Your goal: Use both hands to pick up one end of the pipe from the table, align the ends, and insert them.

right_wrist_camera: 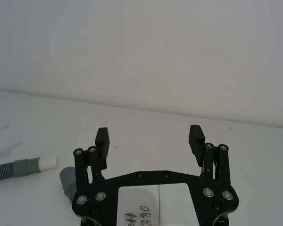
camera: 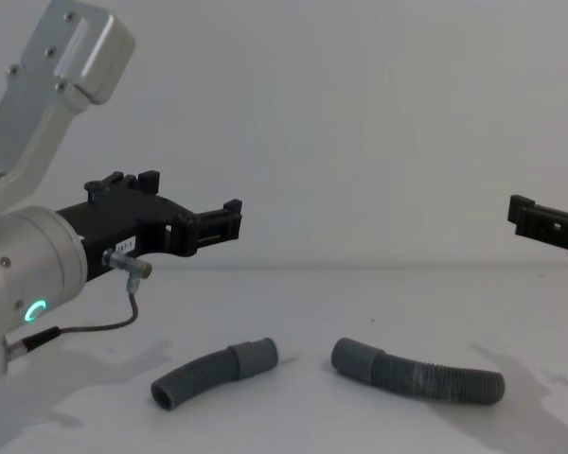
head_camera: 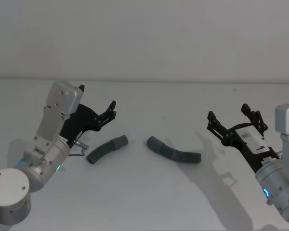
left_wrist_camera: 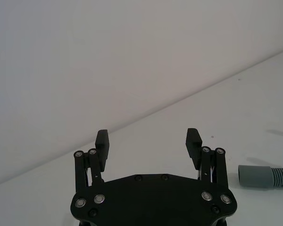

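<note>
A thin grey cable (camera: 123, 312) loops out of the left wrist and hangs just left of the short hose (head_camera: 107, 148), near its plain end. I see the left gripper (head_camera: 111, 109) above and slightly behind that short hose, off the bench (head_camera: 144, 202), its fingers (left_wrist_camera: 102, 141) spread wide with nothing between them. The right gripper (head_camera: 228, 111) sits well to the right of the short hose, beyond the longer hose (head_camera: 176, 151), fingers (right_wrist_camera: 196, 137) equally wide and gripping nothing; a white label (right_wrist_camera: 153, 202) with handwriting sits on its palm.

Both pieces are dark grey and ribbed, lying flat. The short one curves, and its smooth cuff (head_camera: 120, 141) points right toward the longer piece's cuff (head_camera: 154, 143), with a bare strip of bench between them. A pale, narrower tip (right_wrist_camera: 48, 163) pokes from the short hose's cuff.

The bench is matte white-grey; behind it stands a plain pale wall (head_camera: 144, 38).
</note>
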